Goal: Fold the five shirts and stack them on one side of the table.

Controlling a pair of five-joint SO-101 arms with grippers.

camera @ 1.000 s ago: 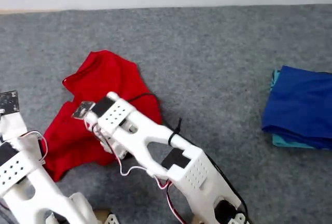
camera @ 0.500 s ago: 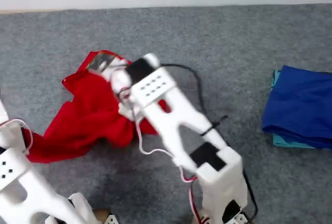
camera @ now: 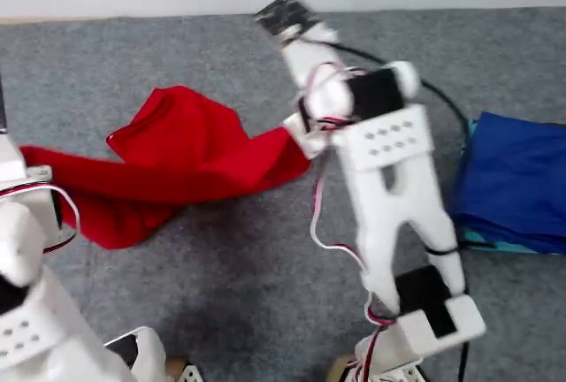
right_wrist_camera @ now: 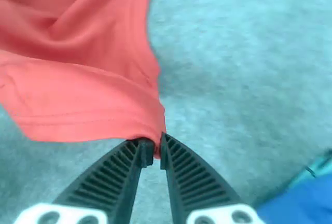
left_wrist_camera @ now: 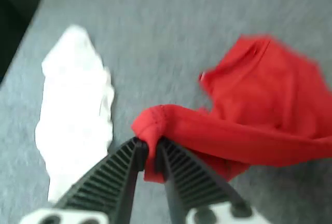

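Fabric of the red shirt [camera: 190, 152] is pinched at two ends: the left gripper [left_wrist_camera: 150, 149] is closed on a bunched hem and the right gripper [right_wrist_camera: 153, 149] on the opposite edge. A band of cloth stretches between them over the grey table [camera: 265, 285], and the rest lies heaped farther back. Beyond the left gripper a white shirt [left_wrist_camera: 75, 110] lies loose, and out past the right arm a folded blue shirt [camera: 517, 179] rests on a teal shirt [camera: 482, 240], well apart from the red one.

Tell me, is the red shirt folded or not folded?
Not folded: the red shirt is stretched between the left gripper and the right gripper, each pinching one edge, and the rest is crumpled.
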